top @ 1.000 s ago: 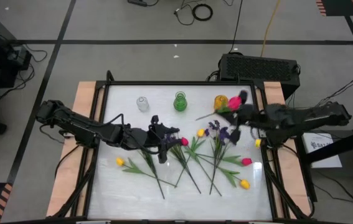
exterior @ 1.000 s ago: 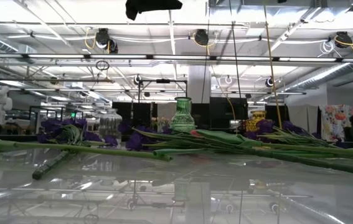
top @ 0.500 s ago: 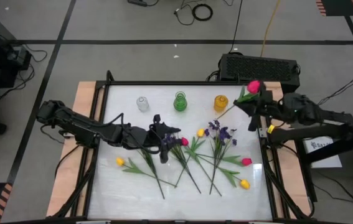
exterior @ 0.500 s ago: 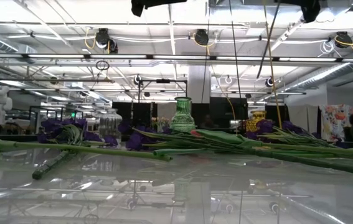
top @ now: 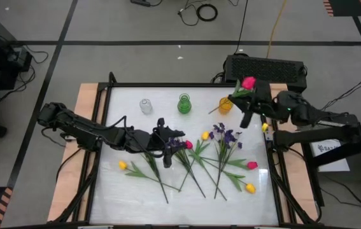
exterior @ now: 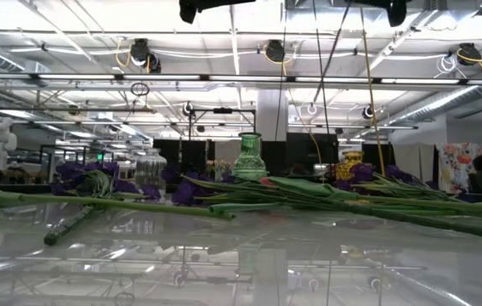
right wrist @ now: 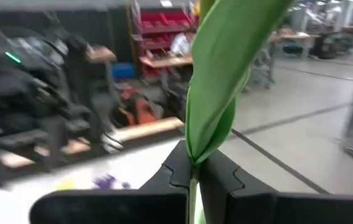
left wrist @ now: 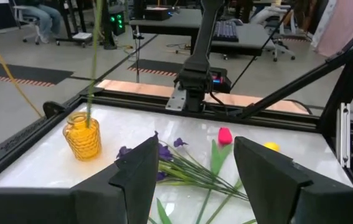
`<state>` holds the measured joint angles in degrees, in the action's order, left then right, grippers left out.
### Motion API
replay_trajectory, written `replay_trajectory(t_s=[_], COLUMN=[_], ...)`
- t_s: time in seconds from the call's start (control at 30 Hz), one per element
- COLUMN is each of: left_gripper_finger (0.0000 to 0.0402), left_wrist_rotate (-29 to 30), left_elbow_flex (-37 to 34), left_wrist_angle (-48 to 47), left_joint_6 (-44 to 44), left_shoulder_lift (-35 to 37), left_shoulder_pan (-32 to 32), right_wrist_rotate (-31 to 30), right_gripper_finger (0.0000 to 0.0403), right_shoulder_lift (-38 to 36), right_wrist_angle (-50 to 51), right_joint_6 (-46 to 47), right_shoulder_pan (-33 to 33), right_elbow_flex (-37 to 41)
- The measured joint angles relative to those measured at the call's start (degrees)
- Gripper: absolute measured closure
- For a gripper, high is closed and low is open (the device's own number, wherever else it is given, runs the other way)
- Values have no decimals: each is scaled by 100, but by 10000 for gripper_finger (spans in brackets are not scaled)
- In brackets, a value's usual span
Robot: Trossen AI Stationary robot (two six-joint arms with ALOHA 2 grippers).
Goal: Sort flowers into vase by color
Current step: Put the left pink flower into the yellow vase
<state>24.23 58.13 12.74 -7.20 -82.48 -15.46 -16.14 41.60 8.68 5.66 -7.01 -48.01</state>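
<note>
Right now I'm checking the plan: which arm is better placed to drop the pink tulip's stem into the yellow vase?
Right. The right gripper is shut on the pink tulip, its stem reaching across above the yellow vase. The left gripper waits open mid-table.

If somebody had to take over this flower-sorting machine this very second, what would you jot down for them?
Right gripper: shut on a pink tulip, held up at the far right of the table, the stem reaching across above the yellow vase.
Left gripper: open, high over the flower pile at mid-table, holding nothing.
Vases: clear vase and green vase stand empty in the far row, beside the yellow one.
Done: no flower fully released into a vase yet.
Left: purple blossoms, yellow tulips and another pink tulip lie on the table.
</note>
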Motion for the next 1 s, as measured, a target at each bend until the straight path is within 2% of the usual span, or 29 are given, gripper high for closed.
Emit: replay_trajectory(t_s=[0.1, 0.3, 0.47, 0.63, 0.7, 0.87, 1.0], left_gripper_finger=[185, 185, 185, 185, 185, 185, 185], left_wrist_rotate=[0, 0, 0, 0, 0, 0, 0], left_elbow_flex=[0, 0, 0, 0, 0, 0, 0], left_wrist_angle=[-25, -124, -158, -175, -190, -253, -360], left_joint_6=[0, 0, 2, 0, 0, 0, 0], left_shoulder_lift=[0, -2, -2, -2, -2, -2, -4], left_shoulder_pan=[-7, 16, 17, 17, 17, 17, 17], right_wrist_rotate=[31, 972, 1194, 2600, 2984, 3124, 3152], right_gripper_finger=[399, 401, 402, 402, 402, 399, 397], right_shoulder_lift=[210, 605, 1038, 1640, 1805, 1971, 1797], right_wrist_angle=[418, 402, 563, 616, 660, 820, 912], right_joint_6=[-136, -106, -342, -338, -338, -316, -205], right_shoulder_pan=[-361, -1126, -1749, -2430, -2696, -3263, -3514], right_elbow_flex=[-192, -556, -889, -1067, -1067, -1067, -1067])
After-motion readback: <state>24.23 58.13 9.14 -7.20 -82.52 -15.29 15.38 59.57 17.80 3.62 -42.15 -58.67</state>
